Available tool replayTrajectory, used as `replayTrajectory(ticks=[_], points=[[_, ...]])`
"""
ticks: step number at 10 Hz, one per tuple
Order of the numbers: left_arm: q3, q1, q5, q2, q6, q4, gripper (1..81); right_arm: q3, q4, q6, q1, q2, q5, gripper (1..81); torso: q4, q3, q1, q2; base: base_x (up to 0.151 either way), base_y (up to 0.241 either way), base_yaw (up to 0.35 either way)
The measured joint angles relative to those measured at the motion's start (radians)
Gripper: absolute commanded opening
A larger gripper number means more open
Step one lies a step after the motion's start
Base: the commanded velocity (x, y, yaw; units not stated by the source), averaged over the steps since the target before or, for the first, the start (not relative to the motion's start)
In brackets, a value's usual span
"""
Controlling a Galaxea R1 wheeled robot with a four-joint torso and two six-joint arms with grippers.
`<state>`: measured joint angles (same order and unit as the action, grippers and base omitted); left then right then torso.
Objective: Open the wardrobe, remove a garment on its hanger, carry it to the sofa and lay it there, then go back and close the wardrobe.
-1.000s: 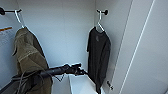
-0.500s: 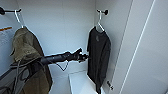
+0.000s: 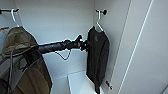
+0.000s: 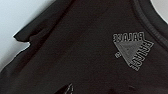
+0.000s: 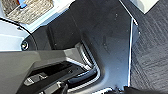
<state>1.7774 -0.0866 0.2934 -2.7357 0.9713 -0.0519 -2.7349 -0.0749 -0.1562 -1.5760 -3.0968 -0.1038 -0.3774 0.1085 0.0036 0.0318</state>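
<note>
Reach runs sideways from my left pincer (image 3: pixel 86 45), grip state unclear, to the thin black short-sleeved garment (image 3: pixel 98 56), which hangs lengthwise on its slim white hanger (image 3: pixel 99 22) inside the open white wardrobe (image 3: pixel 62 20).

inside the wardrobe (image 3: pixel 62 20), the garment (image 3: pixel 98 57) is hanging at three o'clock, a jacket (image 3: pixel 23 62) at nine, the left arm (image 3: pixel 57 46) reaching between them.
</note>
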Motion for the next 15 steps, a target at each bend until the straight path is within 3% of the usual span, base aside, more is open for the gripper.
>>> replayTrajectory(ticks=[2,3,7,10,15], points=[[-0.005,-0.073,-0.003,-0.013,0.003,0.032,81.1,0.001,0.000,0.001,-0.004,0.000,0.000,81.1,-0.044,0.000,0.000,0.000,0.000,0.000,0.000],[-0.013,-0.111,-0.006,-0.016,0.003,0.052,81.1,0.001,0.000,0.001,-0.006,0.000,0.001,81.1,-0.049,0.000,0.000,0.000,0.000,0.000,0.000],[0.019,-0.207,-0.019,0.004,0.021,0.117,81.1,0.001,0.000,0.001,-0.006,0.000,0.003,81.1,-0.049,0.000,0.000,0.000,0.000,0.000,0.000],[0.038,-0.233,-0.069,-0.015,0.021,0.142,81.1,0.000,0.000,0.001,-0.006,0.000,0.010,81.1,-0.049,0.000,0.000,0.000,0.000,0.000,0.000],[0.187,-0.232,-0.100,-0.128,0.021,0.143,81.1,0.001,0.001,0.001,-0.006,-0.014,0.011,81.1,-0.049,0.000,0.001,0.000,0.000,0.000,0.000]])
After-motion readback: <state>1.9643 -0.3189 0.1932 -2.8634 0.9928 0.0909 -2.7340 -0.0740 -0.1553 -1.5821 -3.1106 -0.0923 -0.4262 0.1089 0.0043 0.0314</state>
